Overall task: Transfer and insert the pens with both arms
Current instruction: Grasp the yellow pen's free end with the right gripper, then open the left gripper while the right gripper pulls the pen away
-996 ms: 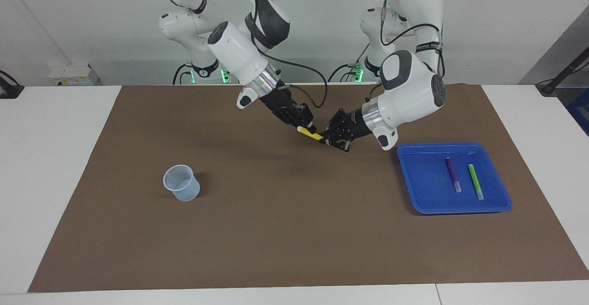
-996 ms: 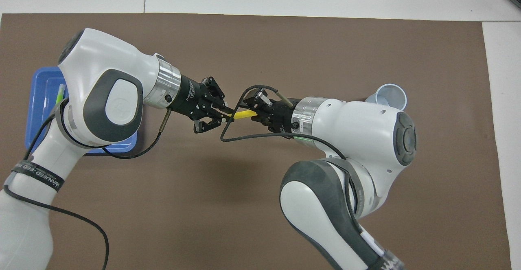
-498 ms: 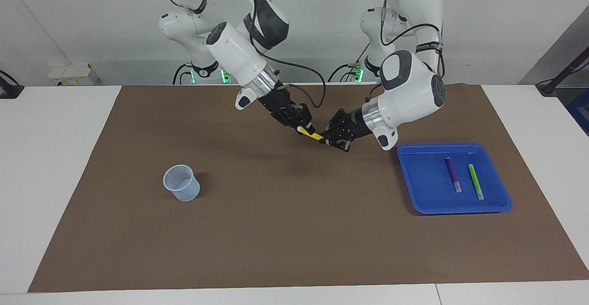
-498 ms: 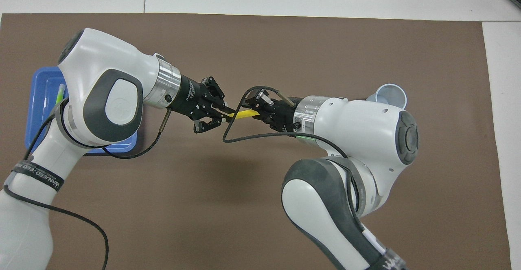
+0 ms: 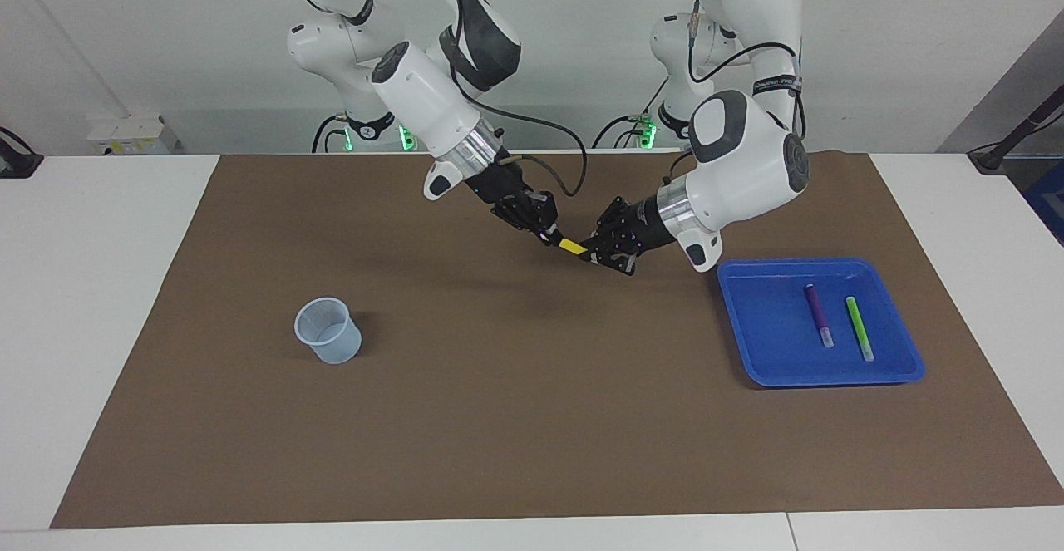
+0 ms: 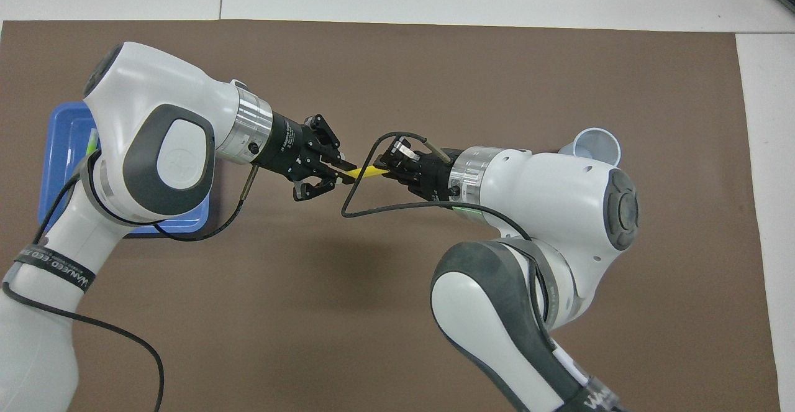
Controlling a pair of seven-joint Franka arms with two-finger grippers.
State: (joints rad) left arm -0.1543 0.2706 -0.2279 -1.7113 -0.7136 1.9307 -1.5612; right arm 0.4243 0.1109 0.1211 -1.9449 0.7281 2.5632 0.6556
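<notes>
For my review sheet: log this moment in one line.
stage: handover | left gripper: shut on yellow pen | right gripper: shut on it | purple pen, green pen: in tray

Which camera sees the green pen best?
The facing view: the green pen lies in full sight in the blue tray, beside the purple pen. In the overhead view, the left arm hides all but a sliver.
</notes>
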